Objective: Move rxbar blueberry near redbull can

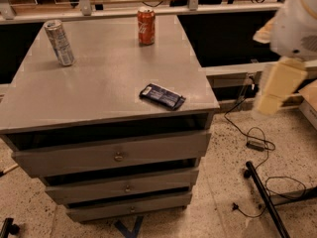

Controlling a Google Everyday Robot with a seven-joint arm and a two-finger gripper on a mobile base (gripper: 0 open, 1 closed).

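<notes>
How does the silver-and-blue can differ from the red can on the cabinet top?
The redbull can is tall, slim and silver-and-blue; the cola can is shorter and red. The redbull can stands at the back left of the cabinet top; the cola can stands at the back, right of the middle. Both stand upright, apart from the gripper, which hangs beyond the cabinet's right side.
</notes>
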